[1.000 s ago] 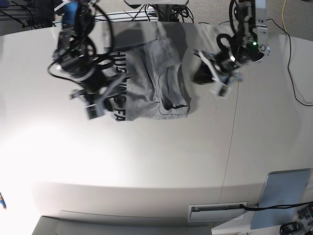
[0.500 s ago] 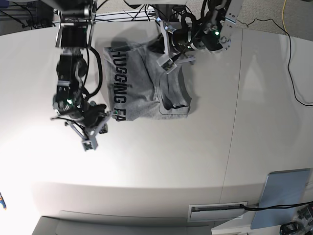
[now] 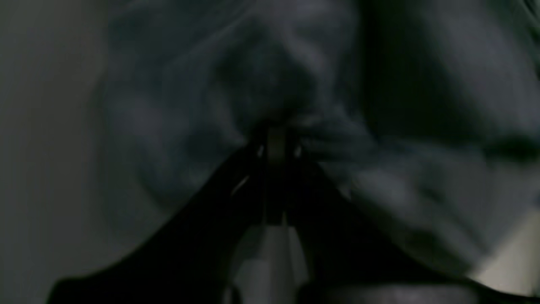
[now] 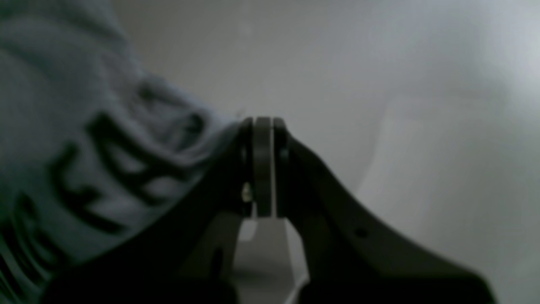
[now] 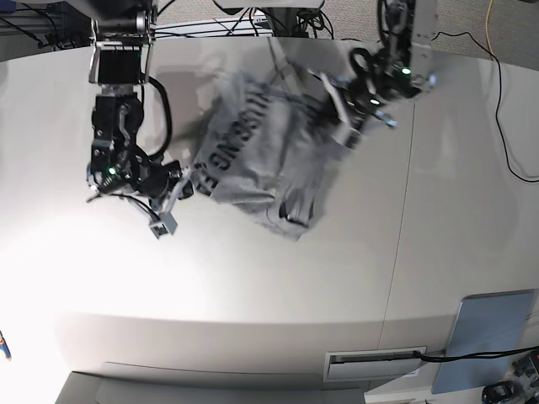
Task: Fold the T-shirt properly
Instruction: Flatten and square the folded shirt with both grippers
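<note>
The grey T-shirt [image 5: 253,160] lies bunched and slanted on the white table [image 5: 253,278], with its black lettering facing up. My left gripper [image 5: 324,105] is shut on a fold of the shirt at its upper right. In the left wrist view the gripper [image 3: 276,133] pinches dark grey cloth [image 3: 190,105]. My right gripper [image 5: 187,181] is at the shirt's lower left corner. In the right wrist view the gripper [image 4: 262,122] is shut, and the lettered cloth [image 4: 84,126] bunches up against its tip.
A pale blue flat panel [image 5: 493,328] leans at the front right corner. A yellow and black cable [image 5: 505,126] runs along the right side. A seam [image 5: 400,236] crosses the table top. A white slotted fitting [image 5: 375,362] sits at the front edge.
The shirt was flat and square; now it is pulled to the right, rotated and bunched. My left gripper moved right with the cloth. My right gripper moved down to the shirt's lower left corner.
</note>
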`<state>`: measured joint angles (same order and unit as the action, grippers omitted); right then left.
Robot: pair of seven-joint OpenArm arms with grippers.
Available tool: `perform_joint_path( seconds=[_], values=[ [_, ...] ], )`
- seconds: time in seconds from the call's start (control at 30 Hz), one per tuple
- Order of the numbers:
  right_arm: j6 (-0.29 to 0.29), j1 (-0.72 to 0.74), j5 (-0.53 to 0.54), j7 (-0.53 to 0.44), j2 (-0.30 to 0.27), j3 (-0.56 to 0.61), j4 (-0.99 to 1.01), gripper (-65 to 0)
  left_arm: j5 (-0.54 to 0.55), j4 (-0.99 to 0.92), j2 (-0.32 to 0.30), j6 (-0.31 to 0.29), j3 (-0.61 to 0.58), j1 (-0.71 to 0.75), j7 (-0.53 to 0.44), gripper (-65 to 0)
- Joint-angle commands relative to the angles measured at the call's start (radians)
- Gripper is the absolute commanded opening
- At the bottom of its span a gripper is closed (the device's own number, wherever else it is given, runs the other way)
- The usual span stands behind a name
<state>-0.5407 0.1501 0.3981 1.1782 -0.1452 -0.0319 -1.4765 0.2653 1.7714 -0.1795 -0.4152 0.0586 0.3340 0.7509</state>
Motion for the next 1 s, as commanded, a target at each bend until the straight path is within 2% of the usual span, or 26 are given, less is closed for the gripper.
perform_joint_path(
  seconds=[0.0, 0.1, 0.2, 0.37, 0.47, 0.6, 0.67, 0.77, 0.97],
  values=[
    [-0.01, -0.002, 0.034, -0.008, -0.005, 0.0, -0.046, -63.7, -0.019, 0.005, -0.007, 0.0, 0.024, -0.005, -0.01, -65.0],
    [-0.018, -0.076, 0.079, 0.0, -0.003, 0.0, -0.135, -63.7, -0.021, -0.029, -0.006, 0.001, 0.051, -0.021, -0.081, -65.0],
    [-0.018, -0.156, 0.088, -0.001, 0.002, 0.011, -0.233, -63.7, -0.027, -0.093, -0.005, 0.035, 0.048, -0.057, -0.152, -65.0],
    [-0.016, -0.26, 0.088, -0.003, 0.001, 0.102, -0.323, -63.7, -0.025, -0.175, 0.0, 0.033, 0.048, -0.134, -0.264, -65.0],
    [-0.002, -0.301, 0.088, -0.016, 0.001, 0.166, -0.343, -63.7, -0.013, -0.184, 0.002, 0.023, 0.048, -0.178, -0.266, -65.0],
    [0.027, -0.34, 0.087, -0.034, 0.001, 0.248, -0.372, -63.7, -0.008, -0.183, 0.002, -0.042, 0.048, -0.221, -0.262, -65.0],
    [0.046, -0.354, 0.071, -0.034, 0.001, 0.261, -0.397, -63.7, 0.019, -0.179, 0.0, -0.021, 0.051, -0.226, -0.257, -65.0],
    [0.061, -0.379, 0.037, -0.033, -0.006, 0.231, -0.458, -63.7, 0.057, -0.135, -0.001, 0.027, 0.056, -0.217, -0.242, -65.0],
    [0.063, -0.465, 0.036, -0.01, -0.016, 0.03, -0.627, -63.7, 0.094, 0.057, -0.002, 0.031, 0.071, -0.136, -0.152, -65.0]
  ],
)
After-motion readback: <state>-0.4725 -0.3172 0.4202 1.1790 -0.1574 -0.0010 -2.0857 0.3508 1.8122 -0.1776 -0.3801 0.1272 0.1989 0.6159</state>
